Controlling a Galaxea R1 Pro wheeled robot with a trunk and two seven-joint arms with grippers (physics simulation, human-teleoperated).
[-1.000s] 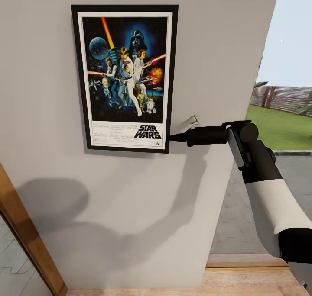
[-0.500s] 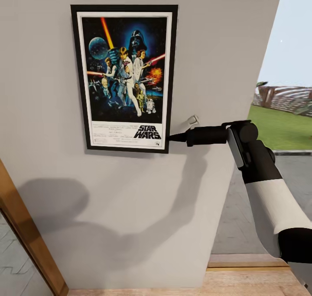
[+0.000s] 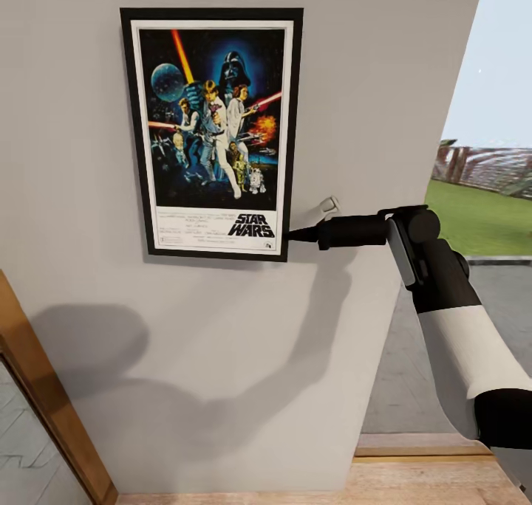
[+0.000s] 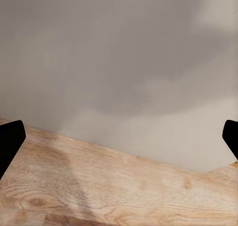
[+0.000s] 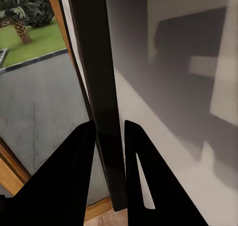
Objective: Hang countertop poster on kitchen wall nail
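Since the earlier frames almost nothing has moved: our view has drifted a little, so the wooden door frame (image 3: 44, 402) at lower left and the garden outside sit slightly differently, while the poster (image 3: 213, 132) and our right arm keep their places. The poster, a tall Star Wars print with a thin black frame and white border, sits upright and a little off the grey wall (image 3: 222, 357), high and to the left in our head view, its logo at the bottom. Our right pincer (image 3: 295, 233) reaches in from the right, level with the poster's lower right corner, and pinches the frame's right edge. In the right wrist view the two black fingers (image 5: 144, 181) are closed narrowly on the dark frame edge (image 5: 101, 87), one on each side of it, with the wall behind and pavement and grass beyond. A small pale peg-like piece (image 3: 325, 208) juts from the wall just above the pincer; we cannot tell what it is. The arm's shadow falls on the wall below. To the right of the wall's end we see sky, lawn and a fence. In the left wrist view our left pincer (image 4: 119, 137) stands wide, a black fingertip (image 4: 10, 141) at each side, facing the grey wall near the light wood floor (image 4: 109, 196).
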